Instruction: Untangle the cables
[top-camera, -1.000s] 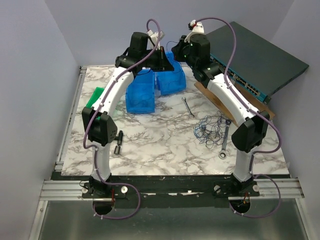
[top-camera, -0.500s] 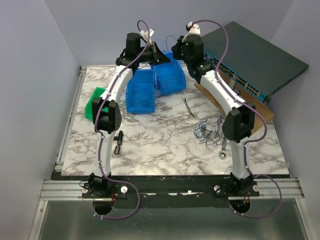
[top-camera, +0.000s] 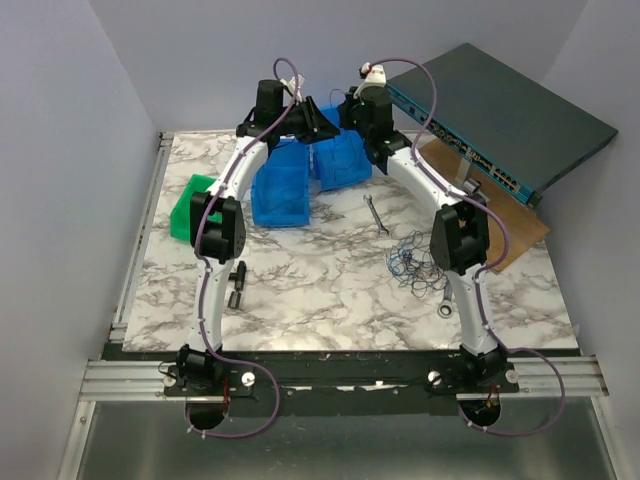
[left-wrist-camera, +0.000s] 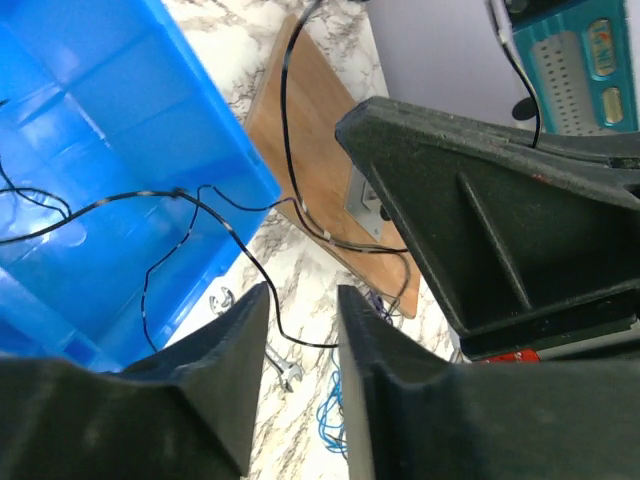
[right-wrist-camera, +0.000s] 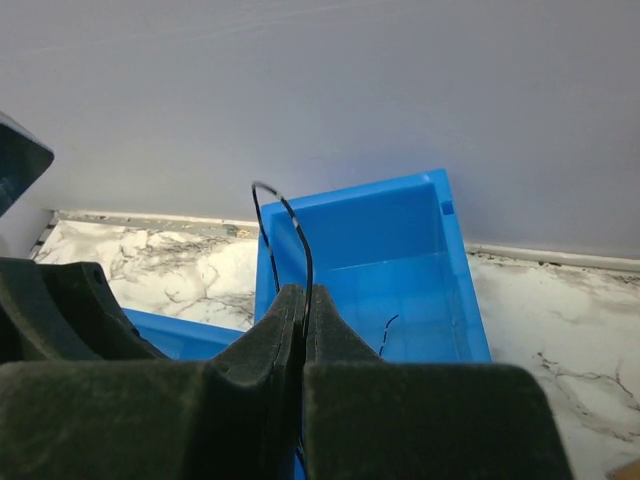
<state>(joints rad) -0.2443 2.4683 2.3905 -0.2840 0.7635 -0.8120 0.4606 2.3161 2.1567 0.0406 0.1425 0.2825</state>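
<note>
One black cable (right-wrist-camera: 300, 228) is pinched in the right tool (right-wrist-camera: 303, 292); left tool (left-wrist-camera: 302, 295) spread.

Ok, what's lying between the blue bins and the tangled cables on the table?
Just one small silver wrench lies between the blue bins and the tangled cables; the rest of that stretch is bare. The top external view shows it.

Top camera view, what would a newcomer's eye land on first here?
Both arms arch up and meet over the blue bins at the far edge of the table. There the right gripper is shut on a thin black wire, and the left gripper stands open close by. Nearer, by the right arm, a tangle of blue and dark cables lies on the marble table.
</note>
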